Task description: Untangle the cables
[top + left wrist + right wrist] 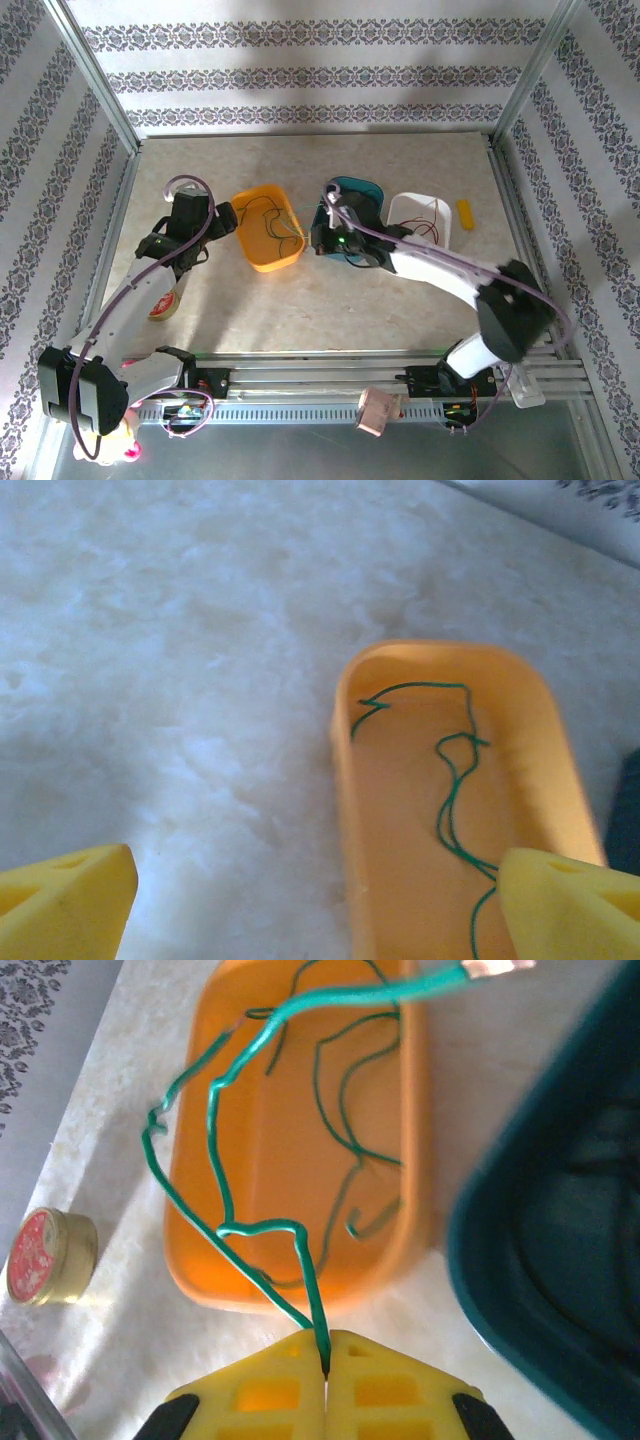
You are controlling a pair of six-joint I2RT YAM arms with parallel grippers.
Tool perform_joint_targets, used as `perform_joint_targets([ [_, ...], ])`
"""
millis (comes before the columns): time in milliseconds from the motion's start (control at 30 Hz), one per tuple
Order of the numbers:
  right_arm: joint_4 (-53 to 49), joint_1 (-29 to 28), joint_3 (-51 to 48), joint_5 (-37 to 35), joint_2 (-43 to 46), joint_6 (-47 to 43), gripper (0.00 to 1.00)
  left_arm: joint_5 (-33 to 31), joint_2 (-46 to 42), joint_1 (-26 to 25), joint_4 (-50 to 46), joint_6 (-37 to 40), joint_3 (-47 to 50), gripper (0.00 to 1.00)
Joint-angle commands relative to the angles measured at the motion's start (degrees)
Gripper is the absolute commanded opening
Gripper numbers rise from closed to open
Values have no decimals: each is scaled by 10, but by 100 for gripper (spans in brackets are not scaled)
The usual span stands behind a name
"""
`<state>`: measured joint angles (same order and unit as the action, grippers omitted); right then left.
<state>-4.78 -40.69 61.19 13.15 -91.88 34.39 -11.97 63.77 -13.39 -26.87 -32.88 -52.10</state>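
Cables (452,780) of thin green wire lie curled inside an orange tub (268,250) near the middle of the surface (300,300), with a teal tub (360,188) and a white tub (405,205) in a row beside it towards the right edge. The left gripper (315,870) hovers beside the orange tub, fingers spread wide and holding nothing. The right gripper (326,1350) is pinched tight on one green cable (215,1130), which rises kinked from its fingertips above the orange tub. Thin red cables (432,226) lie in the white tub
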Motion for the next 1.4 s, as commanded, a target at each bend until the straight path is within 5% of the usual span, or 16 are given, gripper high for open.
perform_joint_targets([
  [0,7,-12,74,58,-86,8,1,-36,-20,4,-30,-12,2,93],
  [100,29,-15,120,79,-134,17,31,-33,-32,6,-28,-14,10,93],
  [200,29,-11,121,61,-127,19,44,-28,-36,6,-21,-12,15,94],
  [433,33,9,-16,-57,46,1,47,-56,-30,8,-13,-9,35,99],
  [633,-48,30,-182,-283,300,8,52,-123,-35,9,-21,-6,70,99],
  [733,-171,101,-240,-364,441,74,54,-160,-44,11,-23,-11,91,99],
  [867,-254,312,-286,-296,547,97,58,-188,-52,14,-17,-22,114,99],
  [1000,-239,523,-299,-153,498,85,59,-186,-52,21,3,-23,128,99],
  [1100,-213,613,-297,-91,409,71,60,-200,-46,30,4,-25,137,99],
  [1367,-109,652,-237,-17,162,1,60,-234,-47,42,6,-28,160,99],
])
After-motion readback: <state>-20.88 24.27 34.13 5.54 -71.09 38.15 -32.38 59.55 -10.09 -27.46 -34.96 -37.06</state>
